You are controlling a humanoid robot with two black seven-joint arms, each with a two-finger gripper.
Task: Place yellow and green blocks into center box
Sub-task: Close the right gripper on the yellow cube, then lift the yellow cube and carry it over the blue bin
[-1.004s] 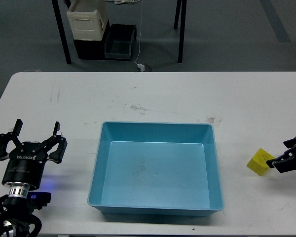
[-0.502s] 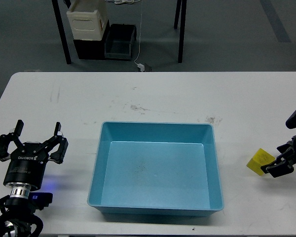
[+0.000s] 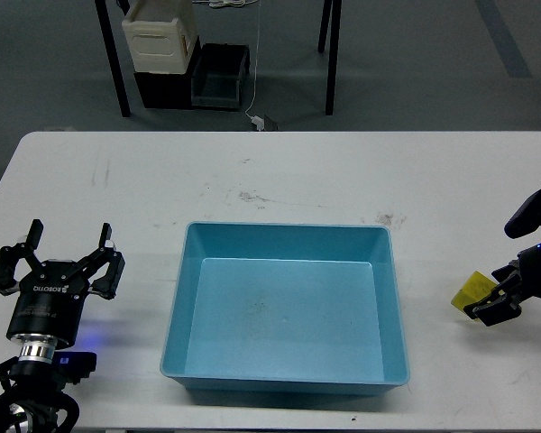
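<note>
The white surface [image 3: 279, 176] spans nearly the whole view, its far edge running straight across at 12 o'clock. Grey scuffs and smudges mark it just beyond the middle, with a small dark smear toward 2 o'clock and faint streaks toward 10 o'clock. A blue box [image 3: 287, 311], open-topped and with nothing inside, sits on it slightly toward 6 o'clock of centre, its front wall close to the near edge. At 3 o'clock a yellow block [image 3: 471, 290] is tilted near the right edge, well apart from the box.
</note>
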